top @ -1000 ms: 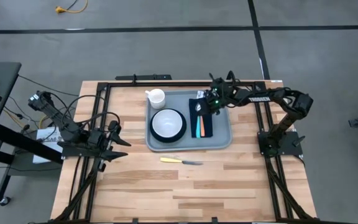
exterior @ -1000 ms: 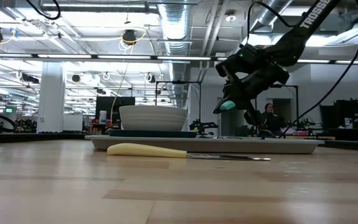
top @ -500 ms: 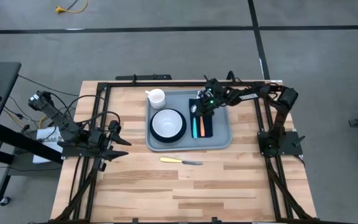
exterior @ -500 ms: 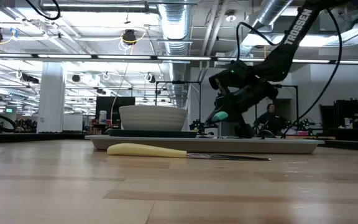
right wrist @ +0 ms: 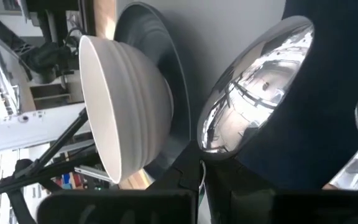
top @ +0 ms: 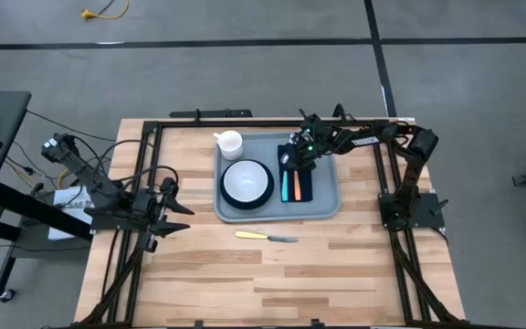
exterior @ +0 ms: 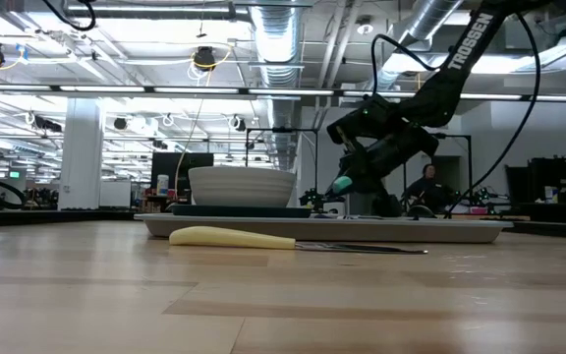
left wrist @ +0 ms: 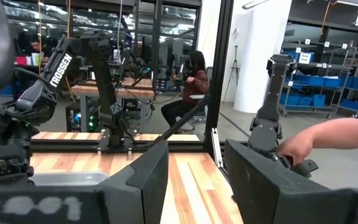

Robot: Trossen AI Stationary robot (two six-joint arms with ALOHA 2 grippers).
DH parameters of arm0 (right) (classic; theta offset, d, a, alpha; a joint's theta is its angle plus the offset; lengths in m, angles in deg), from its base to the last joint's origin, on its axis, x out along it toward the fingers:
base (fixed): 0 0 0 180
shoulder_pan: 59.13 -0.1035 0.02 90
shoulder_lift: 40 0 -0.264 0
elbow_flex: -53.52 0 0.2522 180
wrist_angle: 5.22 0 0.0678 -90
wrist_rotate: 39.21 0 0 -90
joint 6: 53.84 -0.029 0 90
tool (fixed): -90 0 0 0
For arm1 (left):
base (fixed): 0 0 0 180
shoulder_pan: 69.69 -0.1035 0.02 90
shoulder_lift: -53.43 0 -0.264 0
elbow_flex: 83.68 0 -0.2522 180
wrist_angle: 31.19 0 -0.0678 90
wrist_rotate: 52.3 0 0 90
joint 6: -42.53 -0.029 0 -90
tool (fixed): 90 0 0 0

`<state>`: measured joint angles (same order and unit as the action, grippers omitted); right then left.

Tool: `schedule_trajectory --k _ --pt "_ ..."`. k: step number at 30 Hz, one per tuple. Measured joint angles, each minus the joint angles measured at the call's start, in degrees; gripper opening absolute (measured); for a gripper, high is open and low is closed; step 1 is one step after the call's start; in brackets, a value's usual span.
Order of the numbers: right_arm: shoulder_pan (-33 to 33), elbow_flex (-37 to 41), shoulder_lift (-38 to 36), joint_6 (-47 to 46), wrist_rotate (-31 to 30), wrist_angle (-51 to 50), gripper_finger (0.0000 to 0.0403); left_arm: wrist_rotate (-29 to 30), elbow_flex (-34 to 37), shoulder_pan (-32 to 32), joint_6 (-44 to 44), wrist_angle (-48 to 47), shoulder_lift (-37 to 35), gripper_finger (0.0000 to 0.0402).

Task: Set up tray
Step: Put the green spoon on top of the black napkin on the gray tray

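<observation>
Gripping a teal-handled spoon (top: 287,167), the right end effector (top: 301,153) hangs over the tray's (top: 327,206) napkin (top: 305,188); the left end effector (top: 173,219) waits open at the table (top: 245,274) edge.

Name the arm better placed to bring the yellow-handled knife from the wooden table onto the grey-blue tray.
Right, probably: the right gripper hangs over the grey-blue tray, while the left gripper waits just inside the frame rail. The yellow-handled knife lies just before the tray.

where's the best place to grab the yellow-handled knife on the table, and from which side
Probably take the knife by its yellow handle, the thicker, rounded end; the blade is thin and lies flat on the wood. Come straight down from above, fingers across the handle's width: it lies flat, apart from the tray.
</observation>
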<state>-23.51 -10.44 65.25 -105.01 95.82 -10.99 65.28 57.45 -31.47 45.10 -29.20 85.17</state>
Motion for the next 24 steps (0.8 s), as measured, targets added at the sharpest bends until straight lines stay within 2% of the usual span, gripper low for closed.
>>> schedule_trajectory --k 24 --pt "-0.2 0.0 0.0 0.5 0.0 -0.2 0.0 -0.1 0.0 0.0 0.7 0.2 0.9 0.0145"
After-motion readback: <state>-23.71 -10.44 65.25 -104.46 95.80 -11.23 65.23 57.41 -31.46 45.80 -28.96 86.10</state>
